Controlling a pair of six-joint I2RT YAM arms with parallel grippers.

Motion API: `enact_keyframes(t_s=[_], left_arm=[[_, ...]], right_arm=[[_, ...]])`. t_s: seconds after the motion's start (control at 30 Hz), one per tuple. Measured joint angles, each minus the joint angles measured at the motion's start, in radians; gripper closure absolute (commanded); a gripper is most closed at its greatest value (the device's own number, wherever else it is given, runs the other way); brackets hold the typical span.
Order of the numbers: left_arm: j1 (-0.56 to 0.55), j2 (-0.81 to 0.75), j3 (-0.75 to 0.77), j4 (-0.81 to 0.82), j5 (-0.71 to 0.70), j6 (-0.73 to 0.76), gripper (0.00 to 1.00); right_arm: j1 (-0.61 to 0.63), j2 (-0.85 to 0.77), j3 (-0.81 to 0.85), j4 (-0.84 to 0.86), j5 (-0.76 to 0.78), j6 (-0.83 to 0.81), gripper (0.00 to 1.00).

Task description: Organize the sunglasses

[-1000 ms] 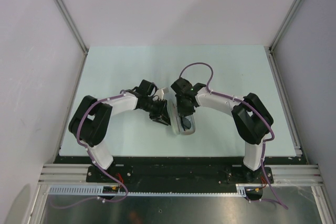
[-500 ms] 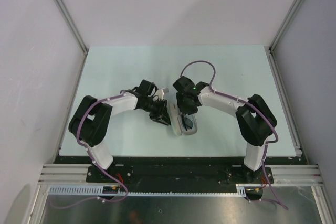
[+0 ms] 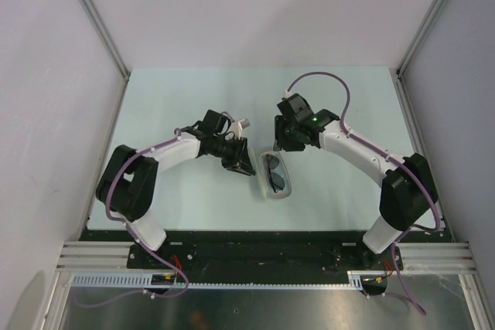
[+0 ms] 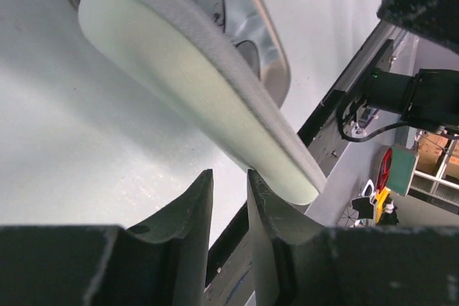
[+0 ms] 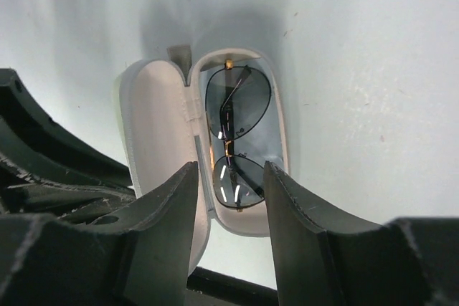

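The sunglasses [image 3: 276, 175] [image 5: 233, 141] lie folded in the tray of the open beige case [image 3: 281, 194] [image 5: 280, 134], near the table's front middle. The case's lid [image 5: 154, 127] [image 4: 186, 77] stands swung open to the left. My right gripper [image 3: 288, 143] [image 5: 229, 170] hangs open above and behind the case, with nothing between its fingers. My left gripper [image 3: 241, 161] [image 4: 229, 177] sits on the outer side of the lid. Its jaws stand a narrow gap apart with nothing in the gap, and one fingertip [image 4: 252, 177] rests against the lid's outside.
The pale table [image 3: 348, 106] is boxed in by grey walls with metal posts at the back corners. A black rail [image 3: 263, 235] runs along the front edge, just near of the case. Both arm bases stand on it.
My right gripper opened and drew back up and slightly to the far side, off the case, leaving the sunglasses in the tray. The left arm shifted slightly back and stays by the lid.
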State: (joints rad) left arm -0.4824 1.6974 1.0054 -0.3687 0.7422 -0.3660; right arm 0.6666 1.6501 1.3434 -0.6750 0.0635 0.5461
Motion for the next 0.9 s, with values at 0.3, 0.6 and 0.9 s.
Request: enact_keyframes(t_s=[0.3, 0.6, 0.9], left_arm=[[-0.03, -0.003, 0.073, 0.0, 0.016, -0.002, 0.61], [-0.087, 0.084, 0.15, -0.001, 0.01, -0.021, 0.6], [-0.118, 0.127, 0.21, 0.0, -0.032, -0.046, 0.47]], right_arm=[[-0.048, -0.05, 0.0, -0.018, -0.001, -0.012, 0.51], [-0.074, -0.084, 0.0, -0.042, -0.013, -0.076, 0.45], [-0.101, -0.099, -0.026, -0.035, -0.112, -0.165, 0.42]])
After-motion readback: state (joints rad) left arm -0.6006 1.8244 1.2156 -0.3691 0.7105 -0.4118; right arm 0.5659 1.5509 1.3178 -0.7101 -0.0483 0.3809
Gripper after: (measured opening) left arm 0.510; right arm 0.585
